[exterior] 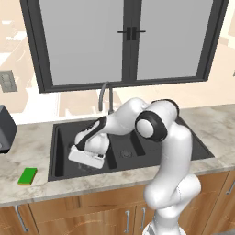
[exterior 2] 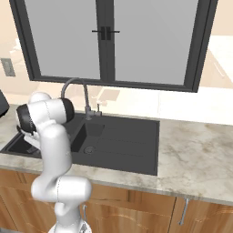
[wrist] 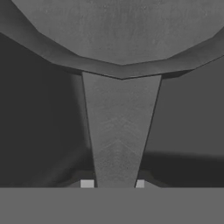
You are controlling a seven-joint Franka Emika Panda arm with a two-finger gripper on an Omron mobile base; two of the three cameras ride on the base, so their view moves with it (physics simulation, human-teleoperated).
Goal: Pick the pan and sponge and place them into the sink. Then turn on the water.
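Gripper (wrist: 113, 183) jaws pinch the handle of the round dark grey pan (wrist: 120, 30), its long axis running straight ahead, low inside the matte black sink's (exterior: 62, 133) large basin.

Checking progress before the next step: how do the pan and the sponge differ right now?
The pan is dark grey, round and gripped by its handle in the gripper down in the sink; the sponge is bright green, small, rectangular and lies free on the counter left of the sink.
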